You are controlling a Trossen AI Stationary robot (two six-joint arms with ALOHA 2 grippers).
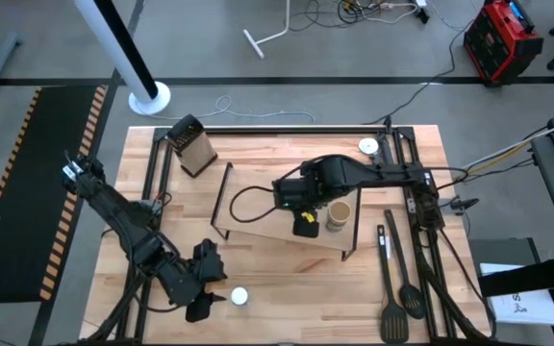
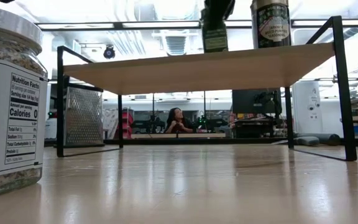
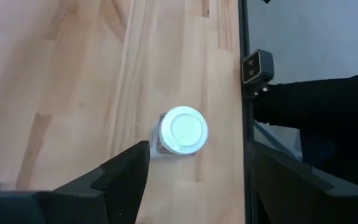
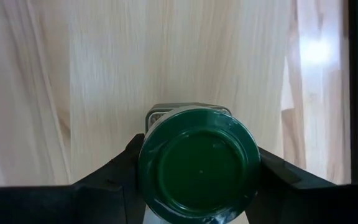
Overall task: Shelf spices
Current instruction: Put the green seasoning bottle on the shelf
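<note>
Wooden shelf (image 1: 258,207) — grater (image 1: 192,146) behind, spatulas (image 1: 399,284) beside

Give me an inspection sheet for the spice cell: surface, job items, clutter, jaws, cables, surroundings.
Surface: wooden table, no spills seen.
Job's things: shelf at centre; tan-lidded jar standing on it; green-lidded jar over the shelf board in the right gripper; white-lidded jar on the table near the front edge. Black-lidded jar not seen.
Clutter: box grater at back left; white dial at back right; two black utensils at front right.
Grippers: right shut on the green-lidded jar; left gripper, jaws open, beside the white-lidded jar, apart from it.
Cables: loose black cable looped over the shelf.
Surroundings: red case on the floor; seated person beyond the table.
</note>
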